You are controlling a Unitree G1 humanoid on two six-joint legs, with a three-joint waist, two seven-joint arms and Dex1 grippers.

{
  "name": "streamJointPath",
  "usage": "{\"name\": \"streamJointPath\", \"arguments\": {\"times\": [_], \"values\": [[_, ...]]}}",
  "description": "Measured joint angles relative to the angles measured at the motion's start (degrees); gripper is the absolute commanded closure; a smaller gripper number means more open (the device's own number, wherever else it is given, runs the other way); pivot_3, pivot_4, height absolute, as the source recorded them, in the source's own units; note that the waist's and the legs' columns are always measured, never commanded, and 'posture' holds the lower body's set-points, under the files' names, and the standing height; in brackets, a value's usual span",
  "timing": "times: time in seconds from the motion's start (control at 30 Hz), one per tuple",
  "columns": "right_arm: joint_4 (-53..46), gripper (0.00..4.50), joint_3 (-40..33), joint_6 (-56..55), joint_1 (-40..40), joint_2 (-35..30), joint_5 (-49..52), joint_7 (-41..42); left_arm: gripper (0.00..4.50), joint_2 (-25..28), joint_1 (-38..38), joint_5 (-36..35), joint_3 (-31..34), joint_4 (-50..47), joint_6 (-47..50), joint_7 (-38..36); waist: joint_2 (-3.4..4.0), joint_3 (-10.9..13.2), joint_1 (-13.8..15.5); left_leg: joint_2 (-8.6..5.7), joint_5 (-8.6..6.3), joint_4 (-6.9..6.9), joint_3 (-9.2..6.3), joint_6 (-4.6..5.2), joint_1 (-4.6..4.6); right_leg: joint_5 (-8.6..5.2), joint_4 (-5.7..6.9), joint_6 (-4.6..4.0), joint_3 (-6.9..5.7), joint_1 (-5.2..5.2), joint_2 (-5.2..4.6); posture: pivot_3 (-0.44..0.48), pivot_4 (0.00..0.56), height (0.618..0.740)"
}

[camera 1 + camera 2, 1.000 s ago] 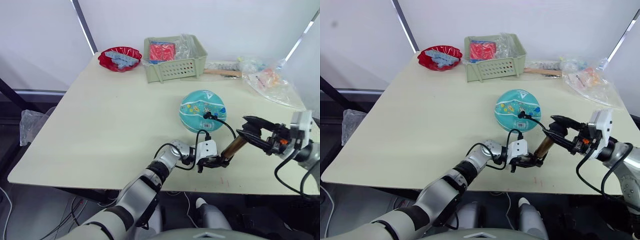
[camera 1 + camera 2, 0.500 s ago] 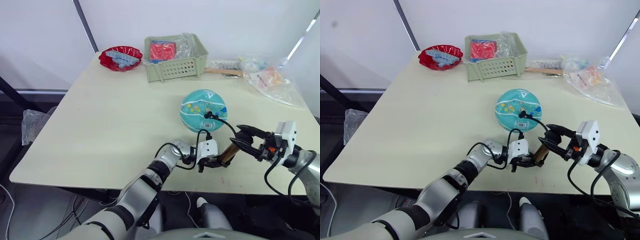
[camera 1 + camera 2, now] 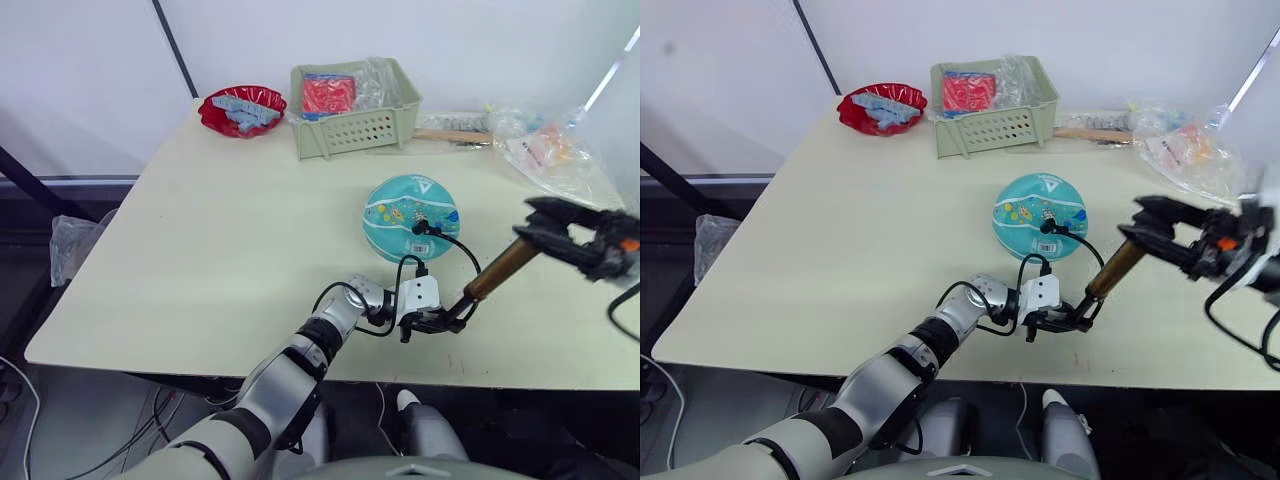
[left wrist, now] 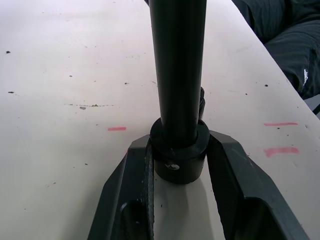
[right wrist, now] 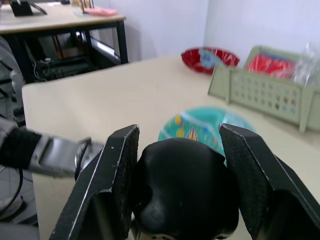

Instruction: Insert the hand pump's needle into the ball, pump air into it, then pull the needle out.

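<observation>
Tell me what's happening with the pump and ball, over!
Left gripper shut on hand pump base. Right gripper shut on pump handle. Hose plugged into ball. Nothing in the way, over.

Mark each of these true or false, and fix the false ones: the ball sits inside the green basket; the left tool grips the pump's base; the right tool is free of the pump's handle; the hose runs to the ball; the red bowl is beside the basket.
1. The ball sits inside the green basket. False: it rests on the table, nearer the robot than the basket.
2. The left tool grips the hand pump at its black base. True.
3. The right tool is free of the pump's handle. False: its fingers clamp the black handle.
4. The black hose runs from the pump to the ball. True.
5. The red bowl stands beside the basket. True.
</observation>
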Motion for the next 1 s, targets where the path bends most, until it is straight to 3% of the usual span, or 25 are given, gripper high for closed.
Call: {"name": "streamJointPath", "arguments": {"times": [0.3, 0.5, 0.8, 1.0], "values": [[0.2, 2.43, -3.1, 4.5, -1.8, -2.5, 2.9, -0.6, 3.47, 0.0, -0.1, 0.0, 0.0, 0.0, 0.0, 0.0, -0.09, 0.1, 0.0, -0.01, 0.00, 0.02, 0.01, 0.00, -0.04, -0.01, 0.00, 0.03, 0.01, -0.01, 0.02, 0.000, 0.150, 0.738], [-2.0, 2.43, -3.6, 1.3, 2.9, -0.6, -0.4, 0.6, 3.47, 0.2, 0.2, 0.1, -0.1, 0.0, 0.0, 0.2, -0.30, -0.1, 0.0, 0.04, 0.00, 0.02, -0.03, 0.00, 0.11, -0.02, 0.00, 0.03, 0.00, 0.07, 0.12, 0.000, 0.150, 0.738], [-1.4, 2.43, 9.8, -8.6, 6.4, 7.0, -12.6, 1.5, 3.47, 0.3, 0.3, 0.4, -0.3, 0.4, 0.0, 0.9, -0.97, -0.7, -0.1, 0.07, 0.00, 0.00, -0.07, 0.00, 0.22, -0.03, 0.02, 0.02, 0.01, 0.13, 0.10, 0.000, 0.150, 0.738], [3.9, 2.43, 19.7, -21.5, 9.7, 14.9, -24.9, 0.9, 3.47, 0.4, 0.4, 0.5, -0.6, 1.1, 0.0, 1.2, -1.24, -1.2, -0.1, 0.12, -0.01, -0.03, -0.11, -0.01, 0.28, -0.04, 0.03, -0.01, -0.01, 0.15, 0.11, 0.000, 0.150, 0.738]]}}
